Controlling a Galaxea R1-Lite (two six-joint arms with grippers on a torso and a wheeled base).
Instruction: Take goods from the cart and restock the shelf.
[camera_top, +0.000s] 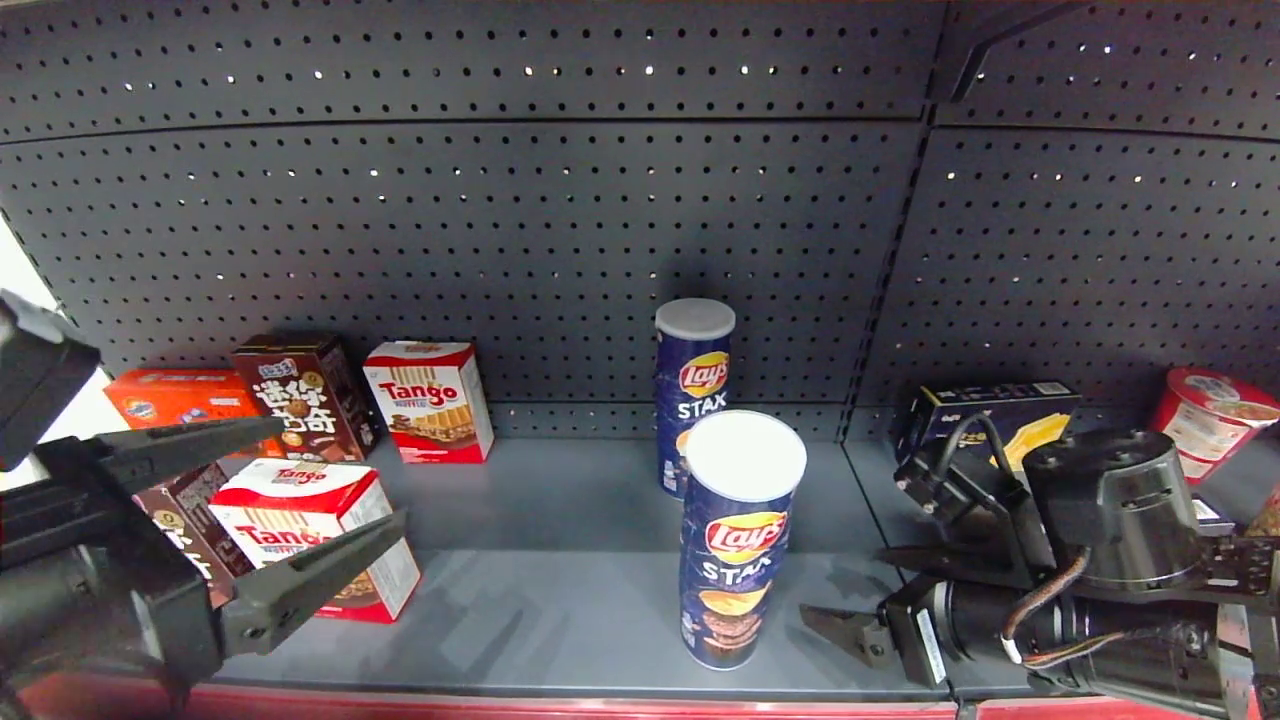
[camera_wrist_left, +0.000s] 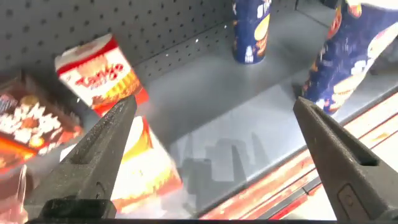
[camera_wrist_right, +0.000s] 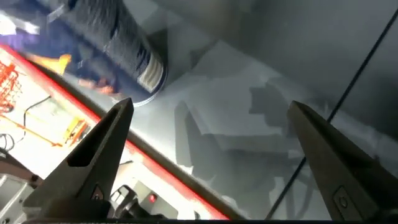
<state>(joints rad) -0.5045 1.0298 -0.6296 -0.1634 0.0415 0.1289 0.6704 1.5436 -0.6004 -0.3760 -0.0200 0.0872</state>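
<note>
My left gripper (camera_top: 340, 472) hangs at the lower left of the head frame with its two dark fingers spread wide and nothing between them; beneath it stands a red-and-white cardboard wafer box (camera_top: 315, 530), upright on the dark grey metal shelf (camera_top: 560, 560); a second wafer box of the same kind (camera_top: 430, 400) stands upright behind it, against the perforated back panel (camera_top: 500, 230); left of that stand a brown cardboard biscuit box (camera_top: 305, 395) and an orange carton (camera_top: 175, 395). My right gripper (camera_wrist_right: 211, 107) sits at the lower right of the head frame, its fingers also wide apart and holding nothing. A tall blue cylindrical chip can with a white lid (camera_top: 738, 540) stands upright near the shelf's front edge, at lower centre, just left of my right gripper and apart from it; a second blue chip can with a grey lid (camera_top: 692, 395) stands close behind it, nearer the back panel. At the right of the frame lie a dark blue box with yellow print (camera_top: 990, 410) and a red paper noodle cup (camera_top: 1210, 410); a red strip (camera_top: 600, 708) runs along the shelf's front.
</note>
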